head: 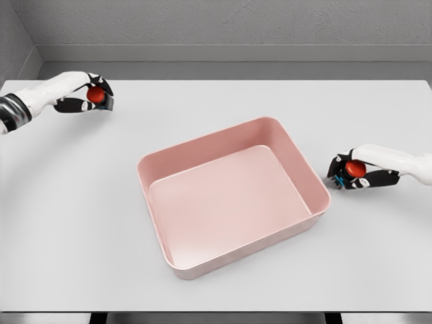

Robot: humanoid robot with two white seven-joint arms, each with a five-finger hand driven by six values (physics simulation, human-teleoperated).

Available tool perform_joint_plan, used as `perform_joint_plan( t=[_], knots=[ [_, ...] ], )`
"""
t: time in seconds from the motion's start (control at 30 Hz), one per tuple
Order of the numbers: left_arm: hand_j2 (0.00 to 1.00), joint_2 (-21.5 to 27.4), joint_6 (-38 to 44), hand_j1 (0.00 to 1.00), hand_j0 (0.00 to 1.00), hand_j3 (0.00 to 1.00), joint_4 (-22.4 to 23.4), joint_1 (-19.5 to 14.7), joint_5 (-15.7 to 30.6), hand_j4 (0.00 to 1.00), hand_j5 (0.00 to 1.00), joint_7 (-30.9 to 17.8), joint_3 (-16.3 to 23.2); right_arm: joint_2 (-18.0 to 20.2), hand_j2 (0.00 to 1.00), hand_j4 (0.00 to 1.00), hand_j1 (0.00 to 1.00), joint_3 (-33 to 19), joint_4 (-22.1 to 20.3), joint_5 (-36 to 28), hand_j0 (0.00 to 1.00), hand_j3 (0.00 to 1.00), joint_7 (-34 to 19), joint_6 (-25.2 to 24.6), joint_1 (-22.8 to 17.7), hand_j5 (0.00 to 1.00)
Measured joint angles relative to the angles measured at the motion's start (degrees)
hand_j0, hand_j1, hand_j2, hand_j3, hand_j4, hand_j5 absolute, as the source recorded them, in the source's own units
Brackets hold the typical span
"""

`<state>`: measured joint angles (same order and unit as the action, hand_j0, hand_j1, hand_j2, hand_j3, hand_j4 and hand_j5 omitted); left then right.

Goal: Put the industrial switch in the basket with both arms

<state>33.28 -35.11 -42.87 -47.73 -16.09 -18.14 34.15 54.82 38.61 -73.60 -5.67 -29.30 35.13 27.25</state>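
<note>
A pink rectangular basket (301, 169) sits in the middle of the white table, nothing inside it. At the far left, my left hand (98, 96) is curled around a small switch with a red button (96, 94). To the right of the basket, my right hand (345, 172) is closed on a second switch with a red button (355, 167) and a bluish base, low over the tabletop. Both switches are mostly hidden by the fingers.
The table (81, 202) ends at a grey wall behind and at a front edge along the bottom of the view. The basket's walls stand between the two hands.
</note>
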Motion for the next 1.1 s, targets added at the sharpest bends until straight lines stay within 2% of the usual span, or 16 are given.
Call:
perform_joint_plan(
  t=[0.37, 0.53, 0.9, 1.1],
  knots=[
    [0.51, -0.6, 0.0, 0.51, 0.51, 0.51, -4.6, 0.1, 0.8, 0.51, 0.51, 0.0, 0.0, 1.3, 0.49, 0.49, 0.49, -1.8, -0.2, -0.2, 0.49, 0.49, -0.1, 0.0, 0.7, 0.49],
    [0.51, -0.9, 0.0, 0.51, 0.51, 0.51, -6.4, 0.3, 1.2, 0.51, 0.51, 0.0, 0.0, 2.3, 0.49, 0.49, 0.49, -3.5, -1.8, -0.3, 0.49, 0.49, -1.7, 0.0, 1.0, 0.49],
    [0.51, -1.1, 0.0, 0.51, 0.51, 0.51, -12.6, 0.6, 1.6, 0.51, 0.51, 0.1, 0.2, 5.6, 0.49, 0.49, 0.49, -5.0, -6.6, -0.4, 0.49, 0.49, -2.2, 0.0, 1.8, 0.49],
    [0.50, -0.8, 0.0, 0.50, 0.50, 0.50, -17.3, 1.7, 1.6, 0.50, 0.50, 0.1, 0.2, 7.8, 0.49, 0.49, 0.49, -6.4, -11.2, -0.5, 0.49, 0.49, -2.2, 0.0, 1.8, 0.49]
  ],
)
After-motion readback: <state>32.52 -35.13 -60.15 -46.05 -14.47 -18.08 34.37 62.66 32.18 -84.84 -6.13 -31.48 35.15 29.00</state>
